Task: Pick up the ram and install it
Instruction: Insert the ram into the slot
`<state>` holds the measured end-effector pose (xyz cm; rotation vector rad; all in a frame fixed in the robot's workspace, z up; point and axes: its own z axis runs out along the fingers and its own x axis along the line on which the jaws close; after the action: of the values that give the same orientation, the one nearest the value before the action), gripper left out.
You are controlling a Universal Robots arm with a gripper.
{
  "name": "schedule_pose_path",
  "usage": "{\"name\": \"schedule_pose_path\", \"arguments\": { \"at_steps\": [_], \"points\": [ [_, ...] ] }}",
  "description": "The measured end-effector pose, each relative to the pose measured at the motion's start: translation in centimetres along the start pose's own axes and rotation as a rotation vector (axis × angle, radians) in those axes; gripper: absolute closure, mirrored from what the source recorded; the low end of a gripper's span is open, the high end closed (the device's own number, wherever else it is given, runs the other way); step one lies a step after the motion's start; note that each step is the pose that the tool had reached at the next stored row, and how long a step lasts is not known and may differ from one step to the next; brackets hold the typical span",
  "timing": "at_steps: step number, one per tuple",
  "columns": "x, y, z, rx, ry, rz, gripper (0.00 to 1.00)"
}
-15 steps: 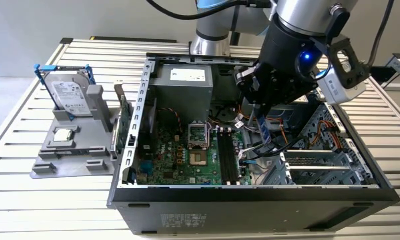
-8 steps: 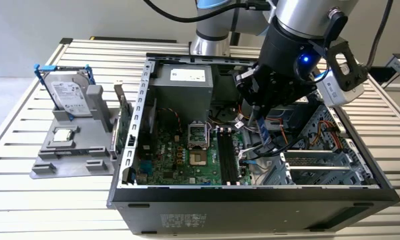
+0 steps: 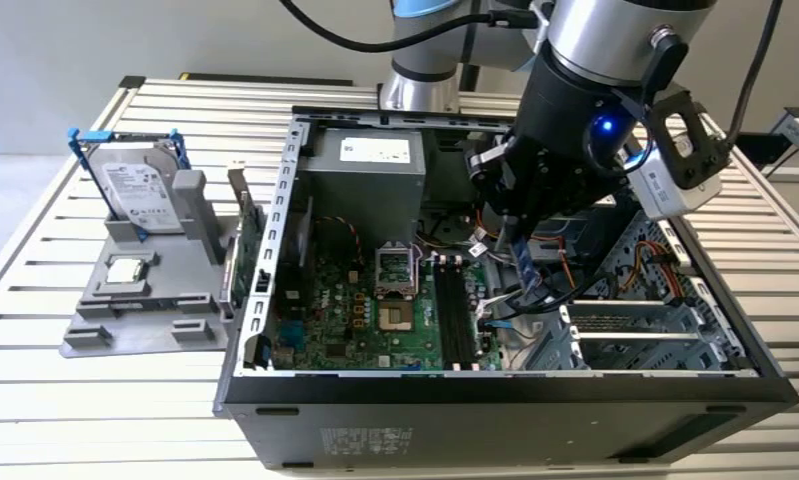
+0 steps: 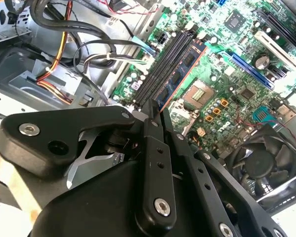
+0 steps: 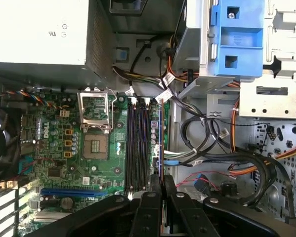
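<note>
My gripper (image 3: 513, 232) hangs inside the open computer case (image 3: 506, 385) and is shut on the ram (image 3: 523, 272), a thin blue stick with black chips. In the second wrist view the ram (image 4: 180, 74) runs out from between the fingers (image 4: 152, 128), lying along the black memory slots (image 4: 160, 71) and just beside them. In the first wrist view the ram (image 5: 160, 133) appears edge-on, next to the slots (image 5: 138, 143) on the cable side, with the gripper (image 5: 161, 185) closed around its near end. I cannot tell whether the ram touches a slot.
The motherboard (image 3: 359, 310) carries a CPU socket (image 3: 392, 268) beside the slots. A grey power supply (image 3: 372, 170) sits at the back, and cables (image 5: 212, 148) and a drive cage (image 3: 639, 330) crowd the exterior view's right. A hard drive (image 3: 139, 190) stands on a stand outside the case.
</note>
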<state>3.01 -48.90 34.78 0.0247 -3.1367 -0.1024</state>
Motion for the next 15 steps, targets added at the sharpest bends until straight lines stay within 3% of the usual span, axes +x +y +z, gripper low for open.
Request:
{"name": "schedule_pose_path", "arguments": {
  "at_steps": [15],
  "points": [
    [0.00, -0.04, 0.74, 0.0005, 0.0000, 0.000, 1.00]
  ]
}}
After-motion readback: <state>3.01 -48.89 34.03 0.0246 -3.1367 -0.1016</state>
